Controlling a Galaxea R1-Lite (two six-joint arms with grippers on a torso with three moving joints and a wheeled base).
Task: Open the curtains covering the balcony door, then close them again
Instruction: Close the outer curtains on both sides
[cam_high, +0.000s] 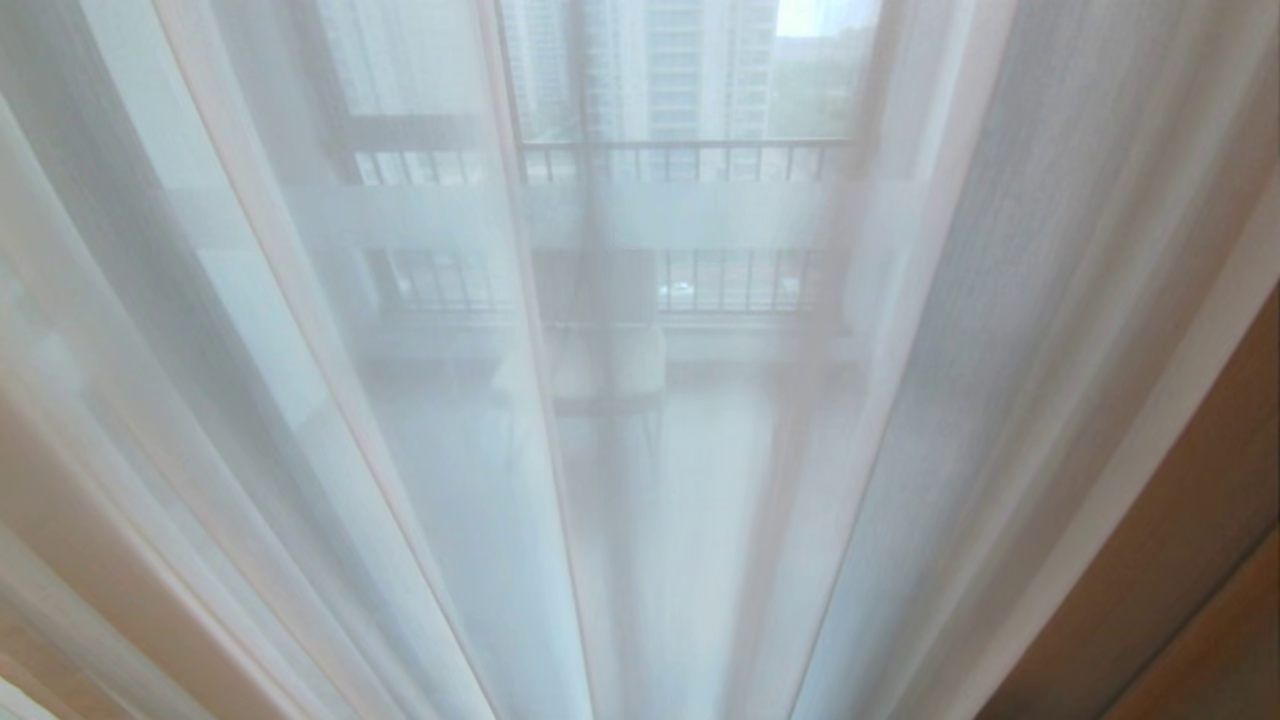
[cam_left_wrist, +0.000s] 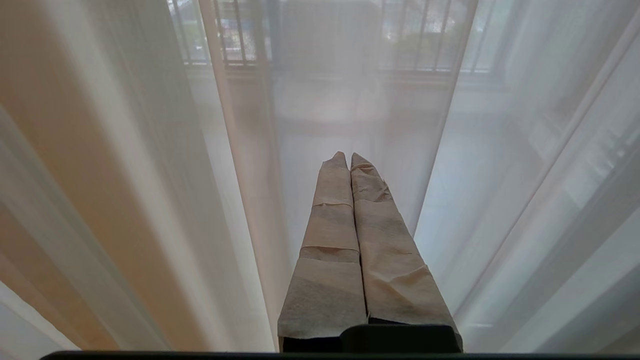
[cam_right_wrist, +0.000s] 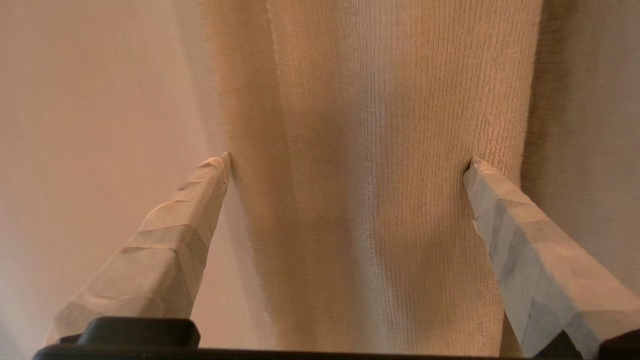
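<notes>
Right gripper (cam_right_wrist: 347, 162): its tape-wrapped jaws are spread wide to either side of a deep fold of the beige-tan woven curtain (cam_right_wrist: 380, 200), both tips pressed against the cloth; nothing is clamped yet.
Left gripper (cam_left_wrist: 347, 157): its jaws are seen pressed together with nothing between them, pointed at the thin sheer white panel (cam_left_wrist: 350, 100).
Task's thing: the sheer panels (cam_high: 420, 380) are spread across most of the head view, the tan drape (cam_high: 60, 540) showing at lower left; the glass balcony door (cam_high: 600, 215) is made out only dimly behind them at centre.
Risk: if the jaws are shut too shallowly, only a thin pinch of weave may be caught and could slide free once pulled sideways.
Risk: the sheer layer might be left behind if only the woven drape is taken.
Surface: ribbed, soft, yielding cloth.
Room: a balcony railing (cam_high: 690, 160) and high-rise buildings (cam_high: 690, 70) are seen through the sheer, upper centre; a brown wooden surface (cam_high: 1180, 560) occupies the lower right.
</notes>
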